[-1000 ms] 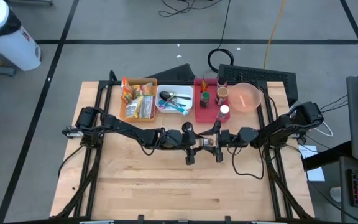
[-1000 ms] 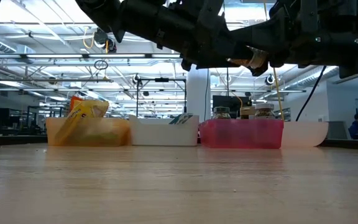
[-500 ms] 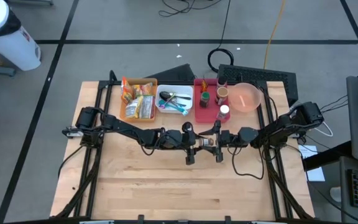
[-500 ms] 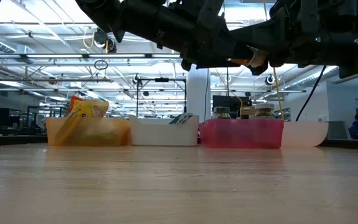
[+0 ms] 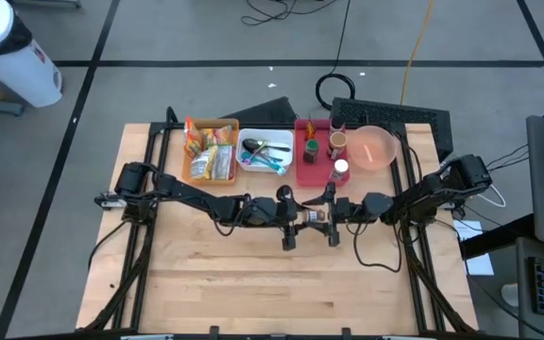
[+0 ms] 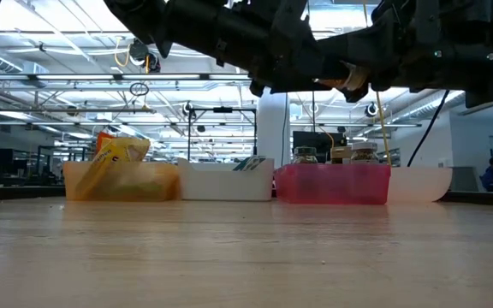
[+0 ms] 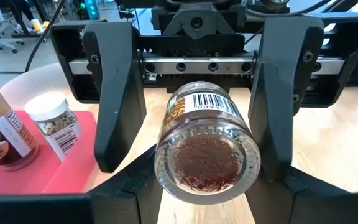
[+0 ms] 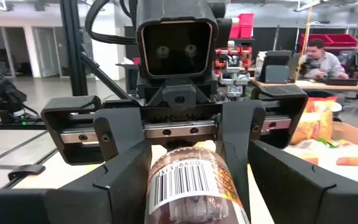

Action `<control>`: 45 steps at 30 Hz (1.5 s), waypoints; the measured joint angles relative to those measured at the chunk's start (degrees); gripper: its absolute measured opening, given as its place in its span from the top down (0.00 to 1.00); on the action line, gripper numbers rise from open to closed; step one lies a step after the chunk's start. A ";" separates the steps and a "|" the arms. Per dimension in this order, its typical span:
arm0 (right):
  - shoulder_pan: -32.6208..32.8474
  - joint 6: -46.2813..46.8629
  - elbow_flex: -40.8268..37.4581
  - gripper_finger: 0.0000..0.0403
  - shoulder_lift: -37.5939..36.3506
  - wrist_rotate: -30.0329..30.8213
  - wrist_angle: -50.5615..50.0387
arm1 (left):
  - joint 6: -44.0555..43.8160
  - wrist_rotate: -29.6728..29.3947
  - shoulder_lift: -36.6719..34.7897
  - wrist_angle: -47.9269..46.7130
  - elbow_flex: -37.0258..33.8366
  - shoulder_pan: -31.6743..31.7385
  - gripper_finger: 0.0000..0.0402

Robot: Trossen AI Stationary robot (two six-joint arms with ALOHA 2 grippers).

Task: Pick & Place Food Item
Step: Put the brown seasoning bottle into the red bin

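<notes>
Wooden table [image 5: 253, 283] lies under both arms, which meet above its middle, and the jar [image 7: 207, 149] hangs between them well above the boards, lying on its side. Nothing has changed over the last second: the jar, the two arms and the trays sit exactly where they were, so you are looking at a pause in mid-handover, not a moving step. By my judgement the pick is done and the place is not yet begun. The left gripper [image 5: 302, 217] is clamped on the jar's base end, its two fingers pressed to the glass on either side, as both wrist views agree. The right gripper [image 5: 326, 216] faces it from the lid end and reaches around the jar, but you cannot tell whether it has closed on it, since the jar's wide base hides the contact in the left wrist view and the picture's edge cuts it off in the right wrist view. The lid itself is hidden too, and the contents show only as a reddish-brown mass through the glass bottom. Along the far side of the table stand the red tray [image 5: 314, 175] with other jars, the white tray [image 5: 267, 173] of utensils, the orange tray [image 5: 211, 179] of snack packets and the pink bowl [image 5: 373, 148]; which of them is the target, the pictures do not say. Beyond the table a person [image 8: 319, 53] sits at a desk, well apart from the work.
</notes>
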 joint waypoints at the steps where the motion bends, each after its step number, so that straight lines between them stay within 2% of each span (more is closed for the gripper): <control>1: 0.01 0.01 0.00 0.35 0.00 -0.46 0.43 | -0.06 0.00 0.00 0.09 0.00 -0.04 0.53; 26: -0.04 0.00 -0.04 0.35 -0.05 -3.45 8.11 | 0.17 0.20 0.00 6.62 -0.02 0.09 0.53; 33: -0.04 -1.52 -0.04 0.35 -3.66 -3.49 7.39 | 0.41 0.70 0.00 7.65 -0.02 0.12 0.54; 40: -0.04 -4.50 -0.07 0.35 -12.66 -3.51 -3.20 | 0.48 1.09 0.00 8.02 -0.02 0.17 0.52; 45: -0.04 -6.93 -0.09 0.35 -21.08 -3.51 -16.37 | 0.63 1.12 0.00 8.01 -0.02 0.17 0.53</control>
